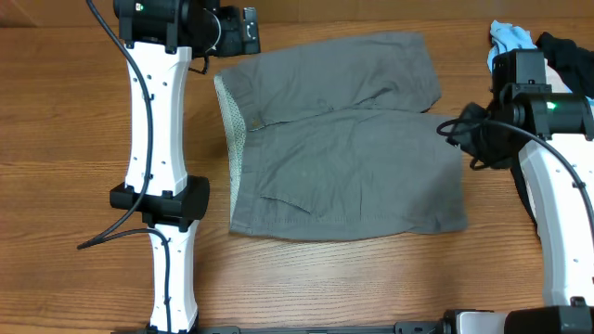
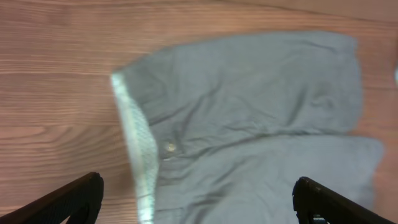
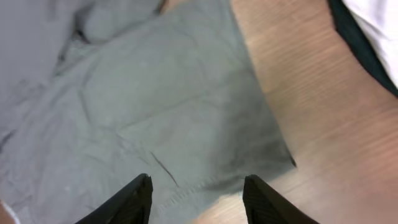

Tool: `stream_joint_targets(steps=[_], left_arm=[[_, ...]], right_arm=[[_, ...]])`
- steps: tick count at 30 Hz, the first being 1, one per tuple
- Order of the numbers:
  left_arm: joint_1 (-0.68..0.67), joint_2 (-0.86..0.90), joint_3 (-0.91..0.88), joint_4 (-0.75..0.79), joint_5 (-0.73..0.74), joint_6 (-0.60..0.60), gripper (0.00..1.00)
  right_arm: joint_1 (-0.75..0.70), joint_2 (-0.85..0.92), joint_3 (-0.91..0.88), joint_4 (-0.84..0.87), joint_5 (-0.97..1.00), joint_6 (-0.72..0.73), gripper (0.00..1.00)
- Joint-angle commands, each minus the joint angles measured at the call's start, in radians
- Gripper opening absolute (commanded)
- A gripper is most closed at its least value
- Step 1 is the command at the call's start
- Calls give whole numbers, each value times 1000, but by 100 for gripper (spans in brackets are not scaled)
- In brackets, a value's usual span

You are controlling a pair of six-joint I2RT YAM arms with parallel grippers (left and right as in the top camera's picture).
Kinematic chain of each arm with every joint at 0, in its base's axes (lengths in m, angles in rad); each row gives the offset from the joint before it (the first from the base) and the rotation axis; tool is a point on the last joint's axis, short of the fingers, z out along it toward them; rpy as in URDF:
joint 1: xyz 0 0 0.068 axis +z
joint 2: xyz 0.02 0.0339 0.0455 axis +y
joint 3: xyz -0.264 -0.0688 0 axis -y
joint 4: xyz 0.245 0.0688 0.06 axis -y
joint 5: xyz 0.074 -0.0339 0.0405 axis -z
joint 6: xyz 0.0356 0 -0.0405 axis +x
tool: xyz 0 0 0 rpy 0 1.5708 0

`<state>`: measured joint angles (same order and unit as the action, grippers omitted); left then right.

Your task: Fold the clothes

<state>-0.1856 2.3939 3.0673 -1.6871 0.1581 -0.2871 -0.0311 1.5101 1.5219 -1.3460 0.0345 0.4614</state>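
The clothes are one pair of grey shorts (image 1: 343, 139) lying flat in the middle of the table, with the pale speckled waistband (image 1: 232, 130) to the left and the legs to the right. My left gripper (image 1: 230, 32) hovers above the waistband's far corner. In the left wrist view it stands wide open (image 2: 198, 180) over the shorts (image 2: 249, 112), holding nothing. My right gripper (image 1: 464, 134) is at the leg ends on the right. In the right wrist view its fingers are apart (image 3: 198, 178) above the leg hem (image 3: 205, 186), with no cloth between them.
A small light-blue cloth (image 1: 510, 37) and a dark garment (image 1: 561, 46) lie at the back right, behind my right arm. A whitish garment (image 3: 379, 25) on dark cloth (image 3: 354, 43) shows in the right wrist view. Bare wooden table (image 1: 74, 139) surrounds the shorts.
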Motion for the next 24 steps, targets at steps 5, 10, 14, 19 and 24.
stream_joint_targets(steps=[5,10,14,19,24], left_arm=[[-106,-74,-5,-3,97,22,100],[-197,-191,-89,-3,31,22,100],[-274,-299,-270,-3,-70,14,100],[-336,-372,-544,-3,-80,14,100],[-336,-415,-781,-3,-191,-69,100]], right_arm=[[-4,-142,-29,-110,43,90,53],[-4,-246,-137,-122,43,101,56],[-4,-288,-243,-89,43,146,56],[-4,-280,-407,7,43,200,60],[-40,-268,-566,116,43,247,60]])
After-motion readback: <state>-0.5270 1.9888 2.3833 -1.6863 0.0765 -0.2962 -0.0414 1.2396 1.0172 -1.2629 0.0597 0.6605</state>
